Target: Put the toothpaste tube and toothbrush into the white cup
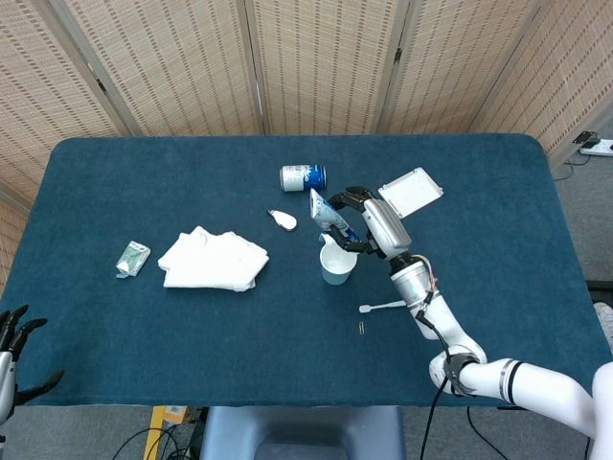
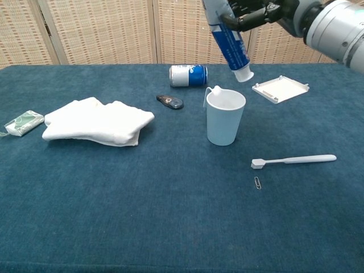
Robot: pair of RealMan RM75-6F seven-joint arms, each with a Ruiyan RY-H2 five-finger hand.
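Only the head view shows the left hand, fingers spread, lower left. Right hand grips the blue-white toothpaste tube, cap down above the smooth white plastic cup; the slim white toothbrush lies lower right on the blue cloth.

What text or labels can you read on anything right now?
None can be read.
Toothpaste tube, in the right hand: blue print, too blurred.
Can: blue and white label, too small.
Green packet: markings too small.
Cup, toothbrush, white lid: no print visible.
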